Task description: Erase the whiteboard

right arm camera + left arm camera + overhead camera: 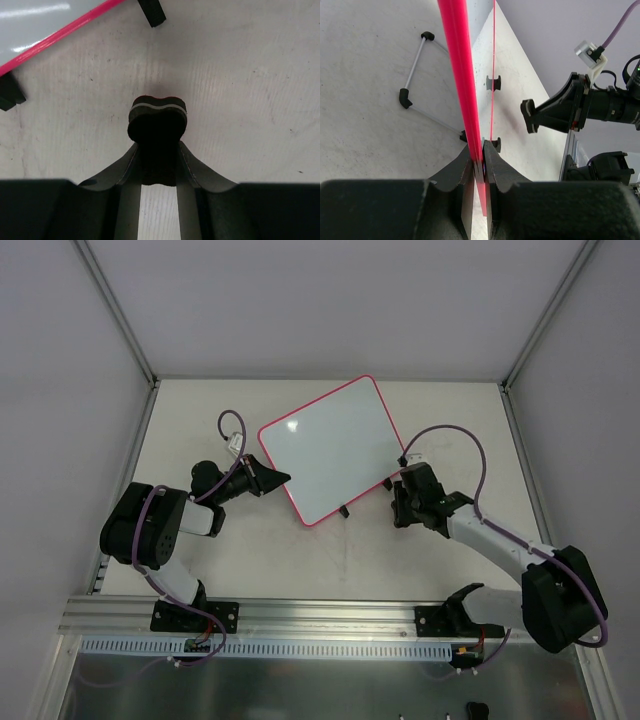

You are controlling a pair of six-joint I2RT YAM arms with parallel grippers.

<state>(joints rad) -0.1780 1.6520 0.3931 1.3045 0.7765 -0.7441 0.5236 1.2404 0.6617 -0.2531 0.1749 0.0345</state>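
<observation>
Pink-rimmed whiteboard (330, 445) in left pincer (284, 478)

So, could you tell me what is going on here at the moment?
The left hand is shut on the pink rim of the whiteboard, holding it by one edge. The right hand grips a small black eraser, just off the board's near edge and not touching it. From above, the board surface looks clean.
</observation>
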